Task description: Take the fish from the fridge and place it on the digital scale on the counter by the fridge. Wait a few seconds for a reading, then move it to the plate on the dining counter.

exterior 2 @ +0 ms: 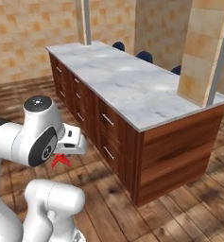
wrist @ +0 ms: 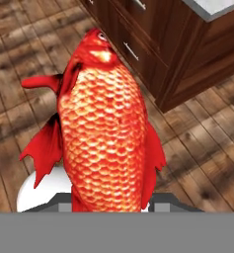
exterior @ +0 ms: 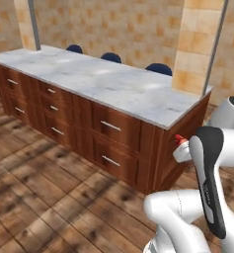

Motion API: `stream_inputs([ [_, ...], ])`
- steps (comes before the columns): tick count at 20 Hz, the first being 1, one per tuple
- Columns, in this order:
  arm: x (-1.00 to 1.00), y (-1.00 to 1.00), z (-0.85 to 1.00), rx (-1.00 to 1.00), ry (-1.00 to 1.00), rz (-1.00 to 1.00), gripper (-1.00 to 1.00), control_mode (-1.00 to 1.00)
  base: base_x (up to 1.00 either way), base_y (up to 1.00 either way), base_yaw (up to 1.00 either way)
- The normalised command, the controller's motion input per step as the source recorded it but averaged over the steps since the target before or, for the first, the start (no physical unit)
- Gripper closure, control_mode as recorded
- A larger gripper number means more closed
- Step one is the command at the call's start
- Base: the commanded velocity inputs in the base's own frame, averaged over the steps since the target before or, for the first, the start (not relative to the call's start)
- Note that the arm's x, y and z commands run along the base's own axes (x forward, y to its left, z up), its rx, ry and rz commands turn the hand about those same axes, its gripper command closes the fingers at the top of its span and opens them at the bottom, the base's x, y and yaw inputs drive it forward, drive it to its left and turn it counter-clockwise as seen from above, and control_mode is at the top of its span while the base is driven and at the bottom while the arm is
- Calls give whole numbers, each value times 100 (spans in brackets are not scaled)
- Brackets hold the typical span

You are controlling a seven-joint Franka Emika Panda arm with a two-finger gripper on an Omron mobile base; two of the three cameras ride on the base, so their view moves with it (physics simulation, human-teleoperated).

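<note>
Gripper (exterior 2: 66, 152) held low beside the arm, out over the wooden floor (exterior: 34, 197), off the near end of the dining counter (exterior: 113, 84). Jaws pinching the fish (wrist: 106, 138), gripped near its tail end, head pointing away from the hand. Seen from the hand: red-orange scales large and close, red fins spread to either side, floorboards beneath, corner of the brown drawers (wrist: 138, 29) at top right. From the right base camera: only a red tail fin (exterior 2: 60, 160) poking out under the white hand, clear of the floor and near the counter's drawer fronts without touching them. From the left base camera: a small red tip (exterior: 179, 139) just past the white hand, in front of the counter's near end panel.

Long marble top running from near right to far left, drawers with silver handles (exterior: 111, 126) along the near side. Three dark blue chair backs (exterior: 111, 57) showing beyond the far edge. A tan tiled pillar (exterior: 195, 44) standing on the counter's near right end, a grey pole (exterior: 214, 47) just beside it; another pillar and pole at the far left end.
</note>
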Motion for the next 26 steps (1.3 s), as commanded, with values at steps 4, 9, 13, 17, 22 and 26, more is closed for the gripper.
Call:
stream_inputs([
  [4, 0, 0, 0, 0, 0, 0, 100, 100, 58, 9, 14],
  [9, 0, 0, 0, 0, 0, 0, 100, 100, 48, -9, 34],
  [13, 0, 0, 0, 0, 0, 0, 100, 100, 75, -1, 45],
  [17, 0, 0, 0, 0, 0, 0, 100, 100, 98, 18, 38],
  [22, 0, 0, 0, 0, 0, 0, 100, 100, 100, 40, 24],
  [26, 0, 0, 0, 0, 0, 0, 100, 100, 100, 50, 13],
])
